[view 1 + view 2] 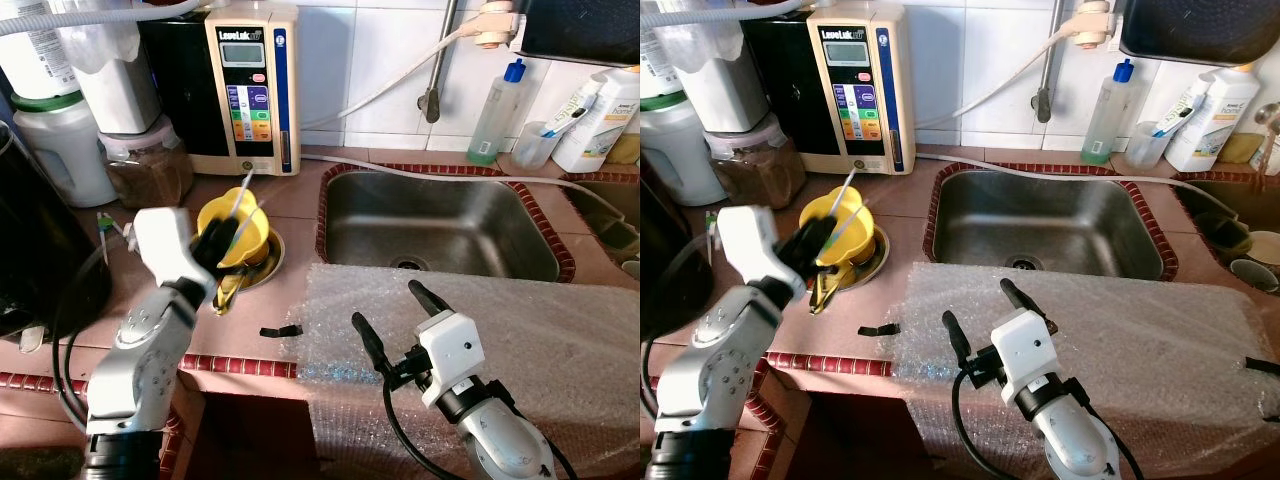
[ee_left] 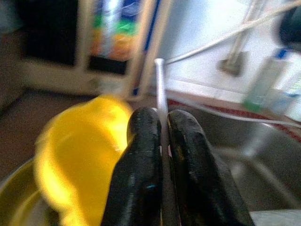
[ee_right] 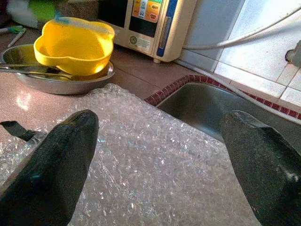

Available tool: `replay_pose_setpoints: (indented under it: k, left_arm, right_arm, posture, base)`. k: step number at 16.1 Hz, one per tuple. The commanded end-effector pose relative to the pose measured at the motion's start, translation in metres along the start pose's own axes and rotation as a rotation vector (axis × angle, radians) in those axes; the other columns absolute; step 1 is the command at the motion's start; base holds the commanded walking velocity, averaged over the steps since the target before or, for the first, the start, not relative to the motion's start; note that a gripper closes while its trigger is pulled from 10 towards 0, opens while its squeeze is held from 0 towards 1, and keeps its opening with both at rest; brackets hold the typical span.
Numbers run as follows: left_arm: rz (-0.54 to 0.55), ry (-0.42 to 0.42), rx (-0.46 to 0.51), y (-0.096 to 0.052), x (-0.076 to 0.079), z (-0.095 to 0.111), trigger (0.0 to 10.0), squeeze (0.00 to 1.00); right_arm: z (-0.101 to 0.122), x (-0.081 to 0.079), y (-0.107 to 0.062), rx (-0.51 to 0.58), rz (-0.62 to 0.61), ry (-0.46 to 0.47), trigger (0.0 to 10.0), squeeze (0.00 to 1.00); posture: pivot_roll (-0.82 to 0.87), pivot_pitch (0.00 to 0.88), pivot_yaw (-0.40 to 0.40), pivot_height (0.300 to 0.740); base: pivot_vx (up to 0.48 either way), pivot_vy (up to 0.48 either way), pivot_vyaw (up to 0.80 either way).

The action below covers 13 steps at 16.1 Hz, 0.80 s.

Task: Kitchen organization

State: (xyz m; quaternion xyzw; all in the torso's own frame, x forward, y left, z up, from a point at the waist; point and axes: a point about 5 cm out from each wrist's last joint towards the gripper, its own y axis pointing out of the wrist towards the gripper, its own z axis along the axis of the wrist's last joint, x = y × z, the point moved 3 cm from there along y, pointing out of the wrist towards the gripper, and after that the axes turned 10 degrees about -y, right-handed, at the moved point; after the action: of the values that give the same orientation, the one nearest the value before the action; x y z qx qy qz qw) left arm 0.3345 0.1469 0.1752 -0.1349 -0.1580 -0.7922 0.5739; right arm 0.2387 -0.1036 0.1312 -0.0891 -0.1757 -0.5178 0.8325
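Between your left gripper's point(image 2: 163, 141) two black fingers you have a thin white stick clamped tight, its tip poking up past them. Just beyond and beside that gripper sits the yellow plastic bowl point(image 1: 236, 232), resting in a shallow steel dish point(image 3: 56, 84) on the reddish counter point(image 1: 290, 215). Your right gripper point(image 1: 390, 312) hovers spread wide over a clear bubble-wrap sheet point(image 1: 1120, 330), with the steel sink point(image 1: 440, 225) just ahead of it.

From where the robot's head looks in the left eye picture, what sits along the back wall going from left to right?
White jug → brown-filled jar → cream water machine → clear bottle with blue cap → white bottle.
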Motion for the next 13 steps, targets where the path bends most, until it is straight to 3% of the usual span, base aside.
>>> replay_pose_setpoints:
  k: [1,4,10,12,13]
  left_arm:
    - [-0.067,0.069,0.006,0.002,0.012,0.002,10.0,1.00]
    - [-0.141,0.138,0.000,0.001,0.020,-0.004,10.0,1.00]
    - [-0.150,0.202,0.018,0.005,0.016,-0.005,10.0,1.00]
    - [-0.222,0.277,0.014,-0.002,0.025,-0.010,10.0,1.00]
    - [-0.311,0.306,-0.016,-0.009,0.035,-0.018,10.0,1.00]
  right_arm:
    - [0.000,-0.002,0.000,0.000,0.008,-0.003,10.0,0.00]
    - [0.000,-0.001,0.001,0.001,0.007,-0.006,10.0,0.00]
    - [0.000,-0.001,0.000,-0.001,-0.005,-0.008,10.0,0.00]
    - [-0.001,0.000,0.000,-0.002,-0.008,-0.008,10.0,0.00]
    - [-0.001,0.000,0.000,-0.002,-0.007,-0.009,10.0,0.00]
  posture:
    - [0.08,0.000,0.031,0.740]
    - [0.07,0.000,0.034,0.740]
    - [0.07,0.000,0.044,0.740]
    - [0.07,0.000,0.044,0.740]
    - [0.07,0.000,0.041,0.740]
  base:
    - [0.000,0.000,0.00]
    - [0.000,0.000,0.00]
    - [0.000,0.000,0.00]
    - [0.000,0.000,0.00]
    - [0.000,0.000,0.00]
